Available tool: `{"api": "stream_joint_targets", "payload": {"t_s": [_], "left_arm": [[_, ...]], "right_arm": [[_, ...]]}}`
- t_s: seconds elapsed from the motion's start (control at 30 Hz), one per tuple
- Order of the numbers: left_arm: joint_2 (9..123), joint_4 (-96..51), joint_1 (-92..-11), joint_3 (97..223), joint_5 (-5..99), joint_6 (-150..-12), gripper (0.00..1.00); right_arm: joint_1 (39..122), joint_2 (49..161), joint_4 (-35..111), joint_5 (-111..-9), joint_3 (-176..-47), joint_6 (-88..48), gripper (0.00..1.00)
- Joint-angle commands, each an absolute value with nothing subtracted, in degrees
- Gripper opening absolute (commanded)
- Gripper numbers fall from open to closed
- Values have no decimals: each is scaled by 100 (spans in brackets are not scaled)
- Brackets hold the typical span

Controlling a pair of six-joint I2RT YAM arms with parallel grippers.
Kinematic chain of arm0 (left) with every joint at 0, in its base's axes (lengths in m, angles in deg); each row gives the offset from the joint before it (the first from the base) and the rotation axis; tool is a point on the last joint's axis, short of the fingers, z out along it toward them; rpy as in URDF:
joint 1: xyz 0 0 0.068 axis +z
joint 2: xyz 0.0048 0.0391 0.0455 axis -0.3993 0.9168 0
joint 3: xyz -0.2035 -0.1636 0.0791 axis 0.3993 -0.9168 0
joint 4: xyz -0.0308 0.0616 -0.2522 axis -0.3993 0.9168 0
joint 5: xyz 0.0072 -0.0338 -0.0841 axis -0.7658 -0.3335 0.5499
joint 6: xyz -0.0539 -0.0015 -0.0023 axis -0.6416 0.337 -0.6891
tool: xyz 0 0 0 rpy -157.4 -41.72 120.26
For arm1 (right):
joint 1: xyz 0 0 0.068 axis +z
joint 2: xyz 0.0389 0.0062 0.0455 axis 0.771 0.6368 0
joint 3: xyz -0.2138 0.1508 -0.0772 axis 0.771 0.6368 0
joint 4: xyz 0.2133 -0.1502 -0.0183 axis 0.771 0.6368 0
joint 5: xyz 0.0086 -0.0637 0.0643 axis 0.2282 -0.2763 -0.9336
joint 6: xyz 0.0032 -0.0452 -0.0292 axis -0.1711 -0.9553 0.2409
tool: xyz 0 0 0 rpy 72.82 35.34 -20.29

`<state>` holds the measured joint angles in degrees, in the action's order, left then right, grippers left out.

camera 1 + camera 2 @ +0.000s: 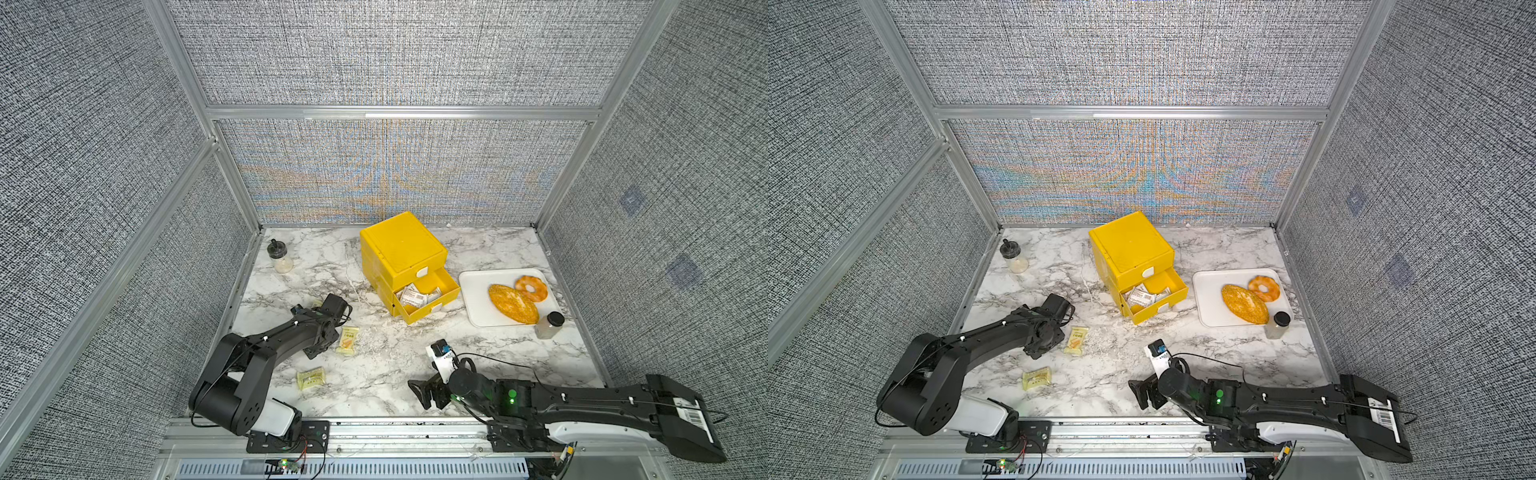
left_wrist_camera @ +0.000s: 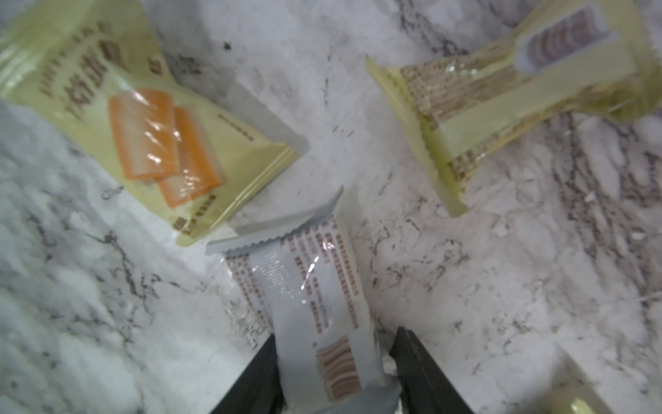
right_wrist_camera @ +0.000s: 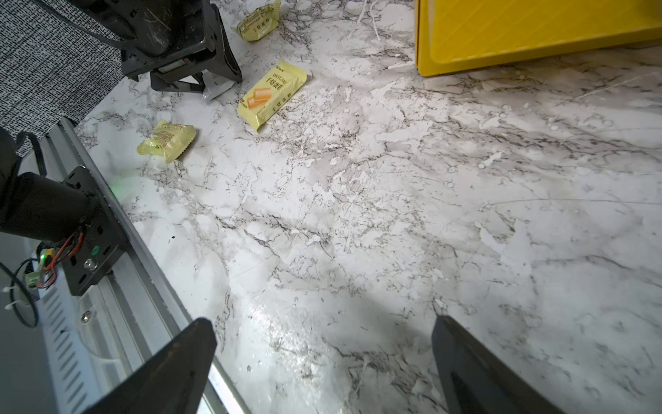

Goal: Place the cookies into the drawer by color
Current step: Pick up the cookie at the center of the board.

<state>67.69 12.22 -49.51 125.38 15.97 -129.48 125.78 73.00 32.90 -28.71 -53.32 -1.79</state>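
We take the marble tabletop [image 1: 415,365] first, walled in by grey panels. The left arm [image 1: 282,334] rises from its base at the front left corner, folds at the elbow and reaches inward. Its wrist is bent so that the left pincer [image 2: 335,337] points down at the tabletop. The right arm [image 1: 582,401] lies low along the front edge, stretched across from the right. The right pincer [image 3: 322,322] hovers over bare marble, fingers spread wide with nothing between them.

The yellow drawer unit [image 1: 401,243] stands near the back wall, well apart from both pincers. One drawer [image 1: 451,284] below the top one is pulled out and holds white packets [image 1: 413,297].

In the left wrist view a white packet [image 2: 304,286] lies flat between the left pincer's fingers [image 2: 258,380]. They sit close against its long edges, and we cannot tell whether they pinch it. A face-up yellow packet [image 1: 347,340] with an orange picture lies just beside the left wrist. A second yellow packet [image 1: 311,379] lies nearer the front edge, and a third yellow packet [image 3: 256,22] lies beyond the left pincer.
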Motion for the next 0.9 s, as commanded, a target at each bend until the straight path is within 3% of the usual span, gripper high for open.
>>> {"api": "stream_joint_targets", "payload": {"t_s": [0.0,0.53,0.87], "left_arm": [[6859,1320,-5043,12489,2314,-12692,46],[6729,1779,-6270,13250,1877,-12628,34],[5976,2141,-6882,13607,1633,-12634,33]], "right_arm": [[12556,7300,3284,-2789,-5365,-192,99],[12411,6851,3427,-2658,-5143,-21,99],[12127,6122,3542,-2695,-4782,219,99]]}}
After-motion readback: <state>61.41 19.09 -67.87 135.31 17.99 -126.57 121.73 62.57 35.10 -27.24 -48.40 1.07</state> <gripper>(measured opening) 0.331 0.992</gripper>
